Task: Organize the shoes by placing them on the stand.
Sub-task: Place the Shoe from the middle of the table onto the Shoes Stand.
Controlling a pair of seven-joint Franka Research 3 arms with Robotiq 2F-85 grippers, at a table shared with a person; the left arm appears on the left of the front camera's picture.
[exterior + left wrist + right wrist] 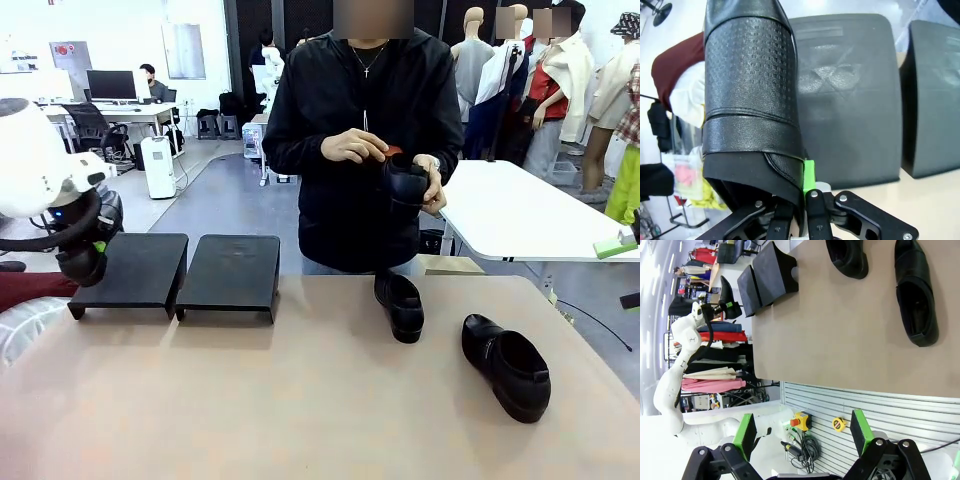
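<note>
My left gripper (796,199) is shut on the rim of a glossy black shoe (750,90), held in the air just left of the stand. The stand is two matte-black sloped platforms, the left one (135,270) and the right one (232,270), both bare. In the front view this shoe (82,265) hangs beside the left platform's outer edge. Two more shoes lie on the tan table, one (400,303) at the far edge and one (507,365) to the right. The person holds another shoe (405,185) in both hands. My right gripper (802,435) is open, off the table's right side.
The tan table (300,400) is bare between the stand and the shoes. A dark red cloth (30,290) lies past the left edge. A white table (520,215) stands behind on the right. The person stands at the far edge, mid-table.
</note>
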